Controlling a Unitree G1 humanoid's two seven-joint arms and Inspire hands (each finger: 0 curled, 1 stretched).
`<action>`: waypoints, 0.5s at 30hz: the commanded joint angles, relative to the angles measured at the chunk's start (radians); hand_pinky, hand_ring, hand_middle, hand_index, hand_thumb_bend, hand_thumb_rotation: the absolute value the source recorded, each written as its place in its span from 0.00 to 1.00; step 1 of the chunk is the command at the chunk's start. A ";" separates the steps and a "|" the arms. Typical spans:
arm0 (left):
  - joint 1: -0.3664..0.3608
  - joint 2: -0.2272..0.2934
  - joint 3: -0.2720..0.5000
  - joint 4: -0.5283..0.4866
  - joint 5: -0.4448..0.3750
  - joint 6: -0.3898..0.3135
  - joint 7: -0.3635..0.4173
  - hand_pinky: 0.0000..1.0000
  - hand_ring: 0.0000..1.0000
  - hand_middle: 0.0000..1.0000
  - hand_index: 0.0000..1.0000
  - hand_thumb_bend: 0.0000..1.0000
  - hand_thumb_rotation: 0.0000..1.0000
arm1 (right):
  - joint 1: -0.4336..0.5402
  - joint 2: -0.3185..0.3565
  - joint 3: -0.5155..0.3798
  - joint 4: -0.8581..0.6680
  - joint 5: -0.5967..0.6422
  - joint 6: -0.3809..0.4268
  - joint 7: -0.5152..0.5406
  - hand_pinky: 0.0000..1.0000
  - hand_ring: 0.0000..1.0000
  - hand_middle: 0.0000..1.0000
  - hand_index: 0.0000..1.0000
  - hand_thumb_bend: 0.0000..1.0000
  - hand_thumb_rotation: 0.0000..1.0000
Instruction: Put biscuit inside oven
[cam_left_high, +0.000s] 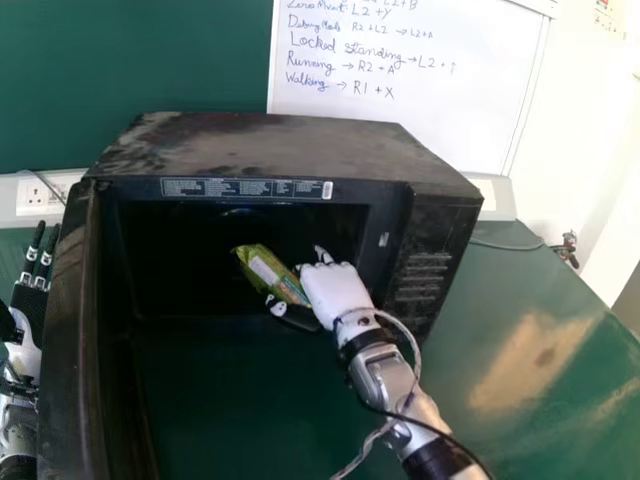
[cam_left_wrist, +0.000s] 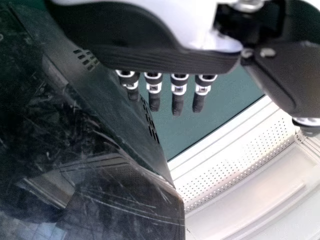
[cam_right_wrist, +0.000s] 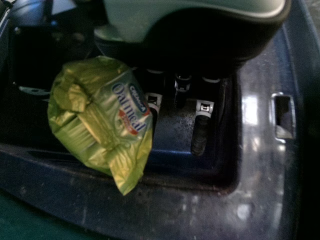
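My right hand (cam_left_high: 338, 292) is at the opening of the black oven (cam_left_high: 290, 150), whose door stands open. It pinches the green biscuit packet (cam_left_high: 268, 272) between thumb and fingers, and the packet sticks out to the left, tilted, in front of the dark cavity. In the right wrist view the packet (cam_right_wrist: 107, 115) is crumpled and partly hides the fingers of my right hand (cam_right_wrist: 200, 135); one finger extends straight beside it. My left hand (cam_left_high: 28, 300) is outside the oven, left of the door, with straight fingers. The left wrist view has the left hand (cam_left_wrist: 150, 57) holding nothing.
The open oven door (cam_left_high: 72, 330) stands between the left hand and the cavity. Cables run along the right forearm. A green table (cam_left_high: 540, 330) extends to the right, with a whiteboard (cam_left_high: 400, 90) and wall sockets (cam_left_high: 42, 195) behind the oven.
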 joint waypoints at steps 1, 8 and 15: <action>0.055 -0.046 0.001 0.048 -0.008 0.015 -0.002 0.00 0.14 0.40 0.83 0.13 0.67 | -0.038 0.013 0.008 0.024 0.014 -0.002 -0.025 0.48 0.50 0.44 0.54 0.52 0.00; 0.052 -0.041 0.002 0.059 -0.006 0.015 -0.004 0.00 0.15 0.40 0.84 0.13 0.67 | -0.078 0.036 0.030 0.102 0.020 -0.004 -0.066 0.54 0.54 0.47 0.53 0.52 0.00; 0.053 -0.044 0.001 0.057 -0.007 0.015 -0.007 0.00 0.14 0.40 0.85 0.15 0.64 | -0.130 0.061 0.052 0.192 0.033 -0.024 -0.104 0.52 0.52 0.46 0.54 0.52 0.00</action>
